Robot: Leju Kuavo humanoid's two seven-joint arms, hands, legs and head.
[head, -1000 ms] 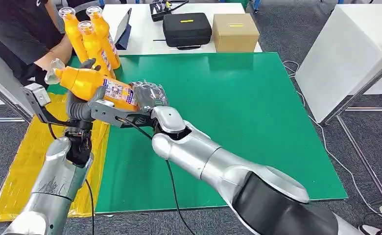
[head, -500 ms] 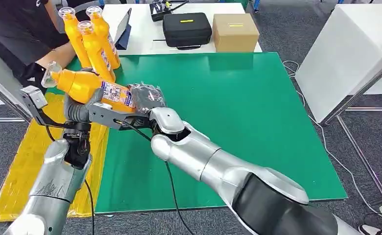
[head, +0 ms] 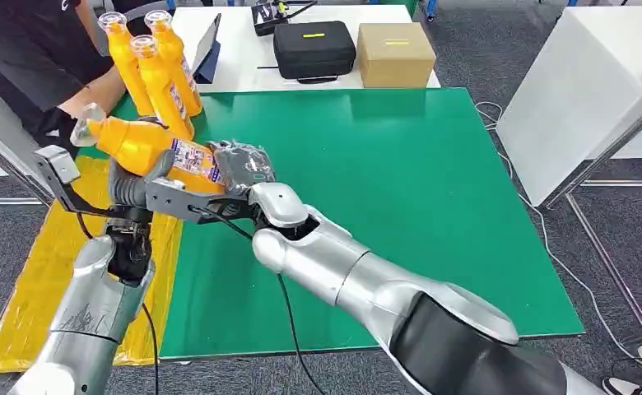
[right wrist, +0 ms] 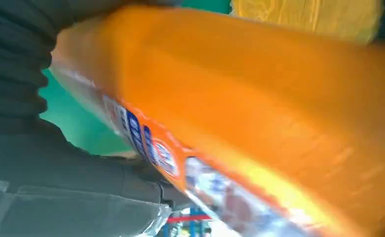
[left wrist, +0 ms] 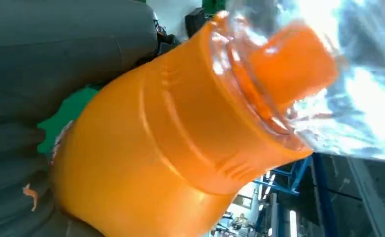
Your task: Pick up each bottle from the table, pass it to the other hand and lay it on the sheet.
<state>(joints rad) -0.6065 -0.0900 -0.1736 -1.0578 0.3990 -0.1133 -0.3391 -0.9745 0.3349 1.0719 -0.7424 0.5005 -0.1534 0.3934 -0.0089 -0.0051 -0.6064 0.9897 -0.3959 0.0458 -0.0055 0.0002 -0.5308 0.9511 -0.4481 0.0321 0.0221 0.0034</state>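
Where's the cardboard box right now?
In the head view the cardboard box sits on the white table beyond the green mat, just right of the black case.

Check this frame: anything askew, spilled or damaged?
Nothing stands out. The orange bottle lies on its side in mid-air between the left hand and right hand, cap on, no spill. Three other bottles stand upright on the green table.
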